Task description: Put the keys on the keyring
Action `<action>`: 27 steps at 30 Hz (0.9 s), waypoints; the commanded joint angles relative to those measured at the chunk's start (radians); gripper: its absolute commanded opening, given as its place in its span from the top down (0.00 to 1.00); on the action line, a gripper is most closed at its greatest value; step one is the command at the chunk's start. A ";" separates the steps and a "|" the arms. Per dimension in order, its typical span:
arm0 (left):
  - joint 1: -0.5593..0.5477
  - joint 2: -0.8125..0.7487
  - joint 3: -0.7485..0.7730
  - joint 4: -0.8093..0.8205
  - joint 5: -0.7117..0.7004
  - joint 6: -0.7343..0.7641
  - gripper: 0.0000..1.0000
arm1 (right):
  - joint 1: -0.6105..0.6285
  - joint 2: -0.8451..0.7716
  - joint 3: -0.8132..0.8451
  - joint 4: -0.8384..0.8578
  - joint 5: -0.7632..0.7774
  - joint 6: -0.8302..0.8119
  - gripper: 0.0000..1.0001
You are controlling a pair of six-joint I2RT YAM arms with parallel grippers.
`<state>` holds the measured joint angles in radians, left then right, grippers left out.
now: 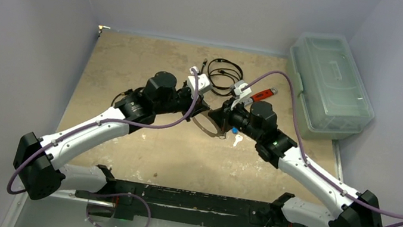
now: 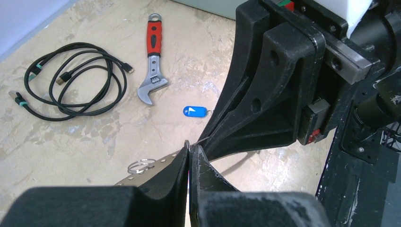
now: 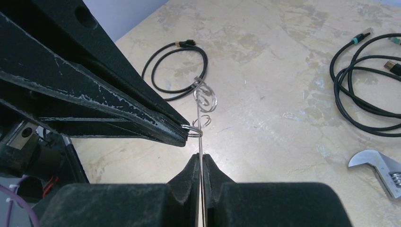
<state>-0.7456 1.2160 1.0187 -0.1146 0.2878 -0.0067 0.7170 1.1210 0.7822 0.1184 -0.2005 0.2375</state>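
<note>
The keyring [image 1: 204,127] hangs between my two grippers above the middle of the table. My right gripper [image 3: 201,158] is shut on its thin edge [image 3: 201,137]. My left gripper [image 2: 190,149] is shut on a small wire loop [image 3: 191,130] hooked on that edge; the ring's flat perforated strip [image 2: 142,174] shows beside its finger. More small loops [image 3: 205,97] hang on the ring. In the top view the two grippers meet tip to tip [image 1: 213,117]. The silver key [image 1: 237,141] with a blue tag lies on the table just beside the right gripper, held by neither.
A red-handled wrench [image 2: 153,61] [image 1: 262,94] and a coiled black cable [image 2: 71,80] [image 1: 224,72] lie behind the grippers. A smaller black cable loop [image 3: 177,68] lies nearby. A clear lidded plastic box [image 1: 330,84] stands at the back right.
</note>
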 commanded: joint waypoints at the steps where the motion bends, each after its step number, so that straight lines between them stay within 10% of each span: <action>1: 0.003 0.006 0.080 -0.041 0.015 0.002 1.00 | -0.003 -0.014 0.057 0.003 0.005 -0.038 0.88; 9: 0.003 0.003 0.115 -0.090 0.064 0.065 1.00 | -0.003 -0.085 0.023 -0.022 -0.103 -0.106 0.48; 27: 0.001 -0.111 0.067 -0.107 0.394 0.195 1.00 | -0.003 -0.344 -0.044 -0.068 -0.321 -0.231 0.52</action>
<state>-0.7456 1.1618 1.0843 -0.2569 0.5442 0.1467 0.7170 0.8021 0.7437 0.0559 -0.4545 0.0437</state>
